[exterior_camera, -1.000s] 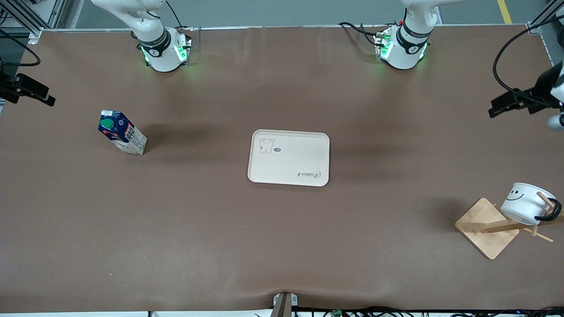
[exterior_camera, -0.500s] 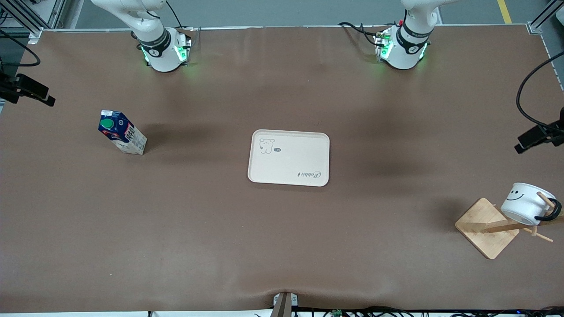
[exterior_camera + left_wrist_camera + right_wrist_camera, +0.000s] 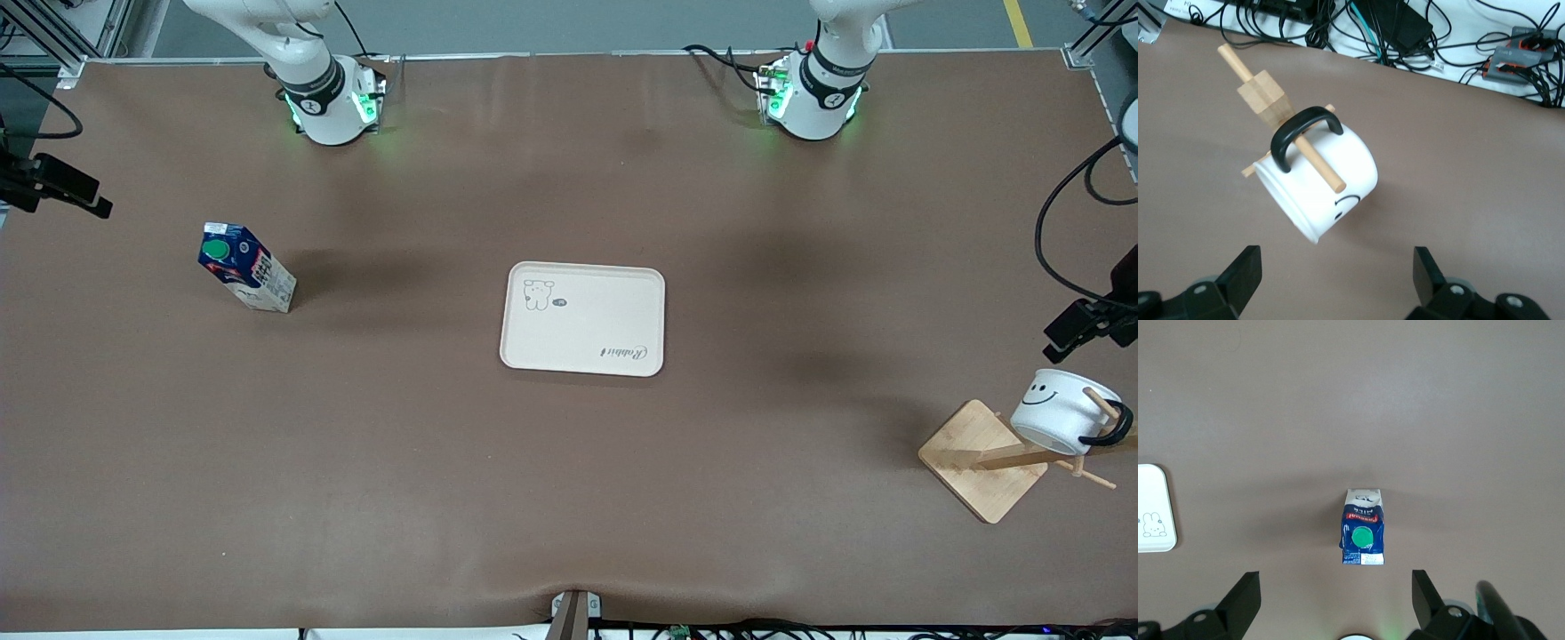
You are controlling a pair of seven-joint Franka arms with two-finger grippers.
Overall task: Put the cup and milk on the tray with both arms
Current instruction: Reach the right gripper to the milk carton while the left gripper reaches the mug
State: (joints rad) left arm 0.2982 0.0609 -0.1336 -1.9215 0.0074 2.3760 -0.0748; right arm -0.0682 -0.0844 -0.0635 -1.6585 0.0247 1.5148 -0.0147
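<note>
Two Franka arms open the job of loading a cream tray [image 3: 582, 318] that lies bare at the middle of the brown desk [image 3: 569, 498], its rabbit drawing and script word uncovered. The left claw [image 3: 1336, 283], jaws spread wide and holding nothing, has swept in the past second from the desk's edge near its own base toward the front camera and now hangs just above the smiley-face cup [image 3: 1063, 412], which dangles by its black loop handle [image 3: 1303, 127] from a peg of the wooden mug rack [image 3: 987, 458] at the left arm's end of the desk. The right claw [image 3: 1336, 600], equally released and empty, has barely shifted; it hovers high over the gable-top milk carton [image 3: 246, 268], which stands upright with its green cap [image 3: 1362, 536] showing at the right arm's end, well apart from the tray. Neither item has moved. The left arm's descent suggests the cup will be tackled first, and lifting it will likely mean sliding the handle along the peg rather than pulling straight up.
</note>
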